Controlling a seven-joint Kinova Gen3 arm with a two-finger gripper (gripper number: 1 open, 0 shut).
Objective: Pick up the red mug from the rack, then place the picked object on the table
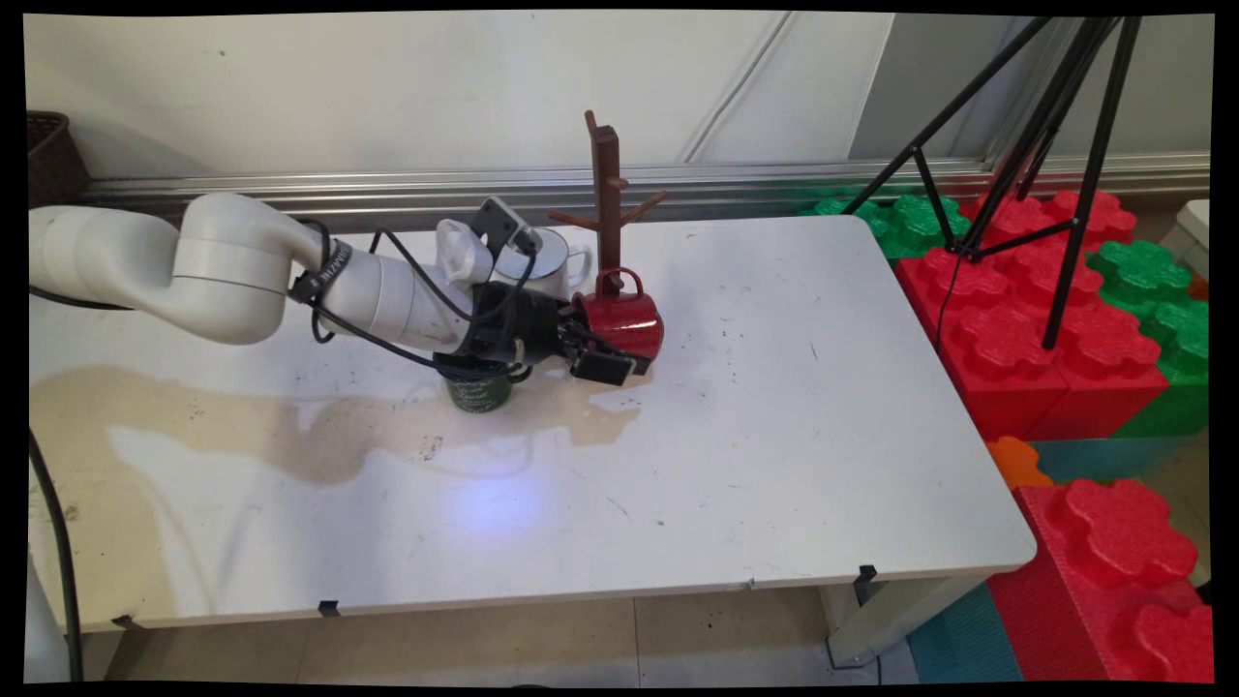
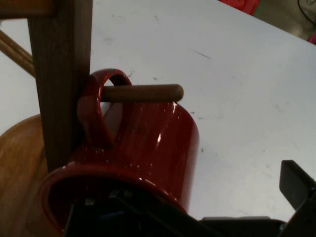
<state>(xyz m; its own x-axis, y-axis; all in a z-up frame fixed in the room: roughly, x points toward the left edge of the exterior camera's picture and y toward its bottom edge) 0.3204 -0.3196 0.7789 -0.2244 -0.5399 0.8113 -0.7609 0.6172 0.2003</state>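
A: Nearest item we list?
B: Green cup (image 1: pixel 479 392), standing on the surface (image 1: pixel 774 436) under the arm's wrist.

A: Then?
B: Gripper (image 1: pixel 605 356), open at the red mug's (image 1: pixel 624 324) rim, one finger inside, one outside.

A: Progress?
B: We judge the mug hung.

A: The hand view adds?
B: A peg (image 2: pixel 143 93) of the mug tree (image 1: pixel 607 198) through the handle. Only the main view shows the white mug (image 1: pixel 547 261) behind.
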